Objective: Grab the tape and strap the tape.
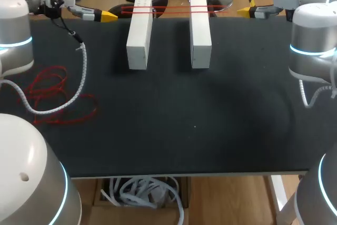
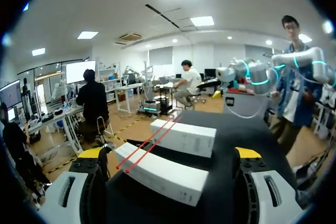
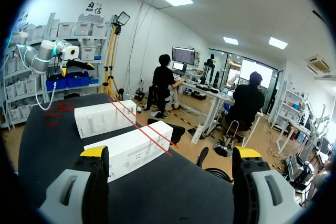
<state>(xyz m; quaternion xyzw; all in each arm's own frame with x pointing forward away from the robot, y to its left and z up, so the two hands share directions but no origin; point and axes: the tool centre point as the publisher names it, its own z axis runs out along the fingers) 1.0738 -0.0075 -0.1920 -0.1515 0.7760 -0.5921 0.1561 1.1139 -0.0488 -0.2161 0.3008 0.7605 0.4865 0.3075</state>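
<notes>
**Slack tape, tight strands, and a cable in between**

The black table point(image 1: 210, 130) carries two white boxes, the left box point(image 1: 140, 32) and the right box point(image 1: 200, 30), lying parallel and apart. I judge these the biggest hazard: they stand free, so a sideways tug on the strap could slide or tip one.

Next down, the loose red tape point(image 1: 50, 96) lies in a tangle near the table's left edge. The left arm's coiled white cable point(image 1: 81, 72) curves across that heap (an awkward neighbour). A grab there could catch cable along with tape, or drag loops over the edge.

Thinner still, two taut red strands point(image 1: 171, 9) cross the far ends of both boxes. A finger hooking them might pull them off.

The left gripper point(image 2: 169, 153) hangs released at the table's far left corner, holding nothing. The right gripper point(image 3: 170, 151) is likewise spread and empty at the far right. Both are well apart from the tangle, so a long reach leaves room for misaim.
</notes>
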